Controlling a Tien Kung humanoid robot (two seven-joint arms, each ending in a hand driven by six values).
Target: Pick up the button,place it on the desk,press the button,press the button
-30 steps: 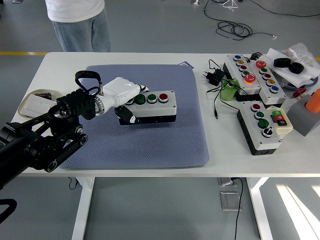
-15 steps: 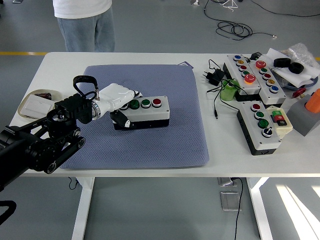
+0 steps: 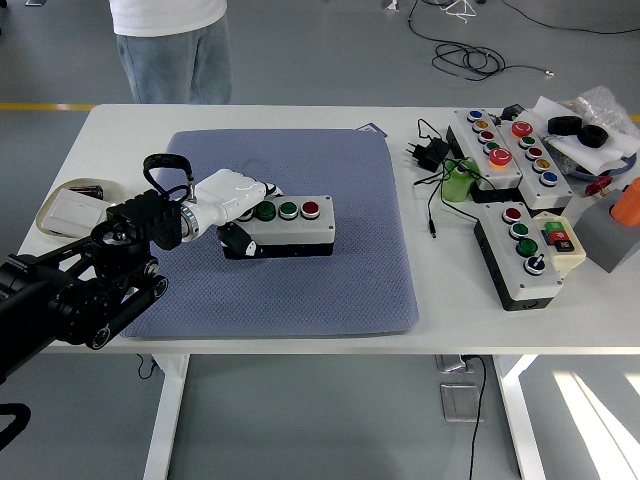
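A grey button box point(image 3: 292, 226) with two green buttons and a red one lies on the blue-grey mat point(image 3: 300, 290). My left hand point(image 3: 238, 210), white with a black thumb, is shut on the box's left end, fingers over the top and thumb against the front side. The box looks level and rests on or just above the mat. The right arm is out of view.
Several other button boxes point(image 3: 520, 255) and a black cable point(image 3: 435, 190) lie at the right. A shallow tray point(image 3: 70, 205) sits at the left edge. A person point(image 3: 170, 45) stands behind the table's far left side. Orange and grey objects point(image 3: 615, 225) are far right.
My left hand has carried the button box left and down toward the mat. The person at the far side shifted slightly to the right.
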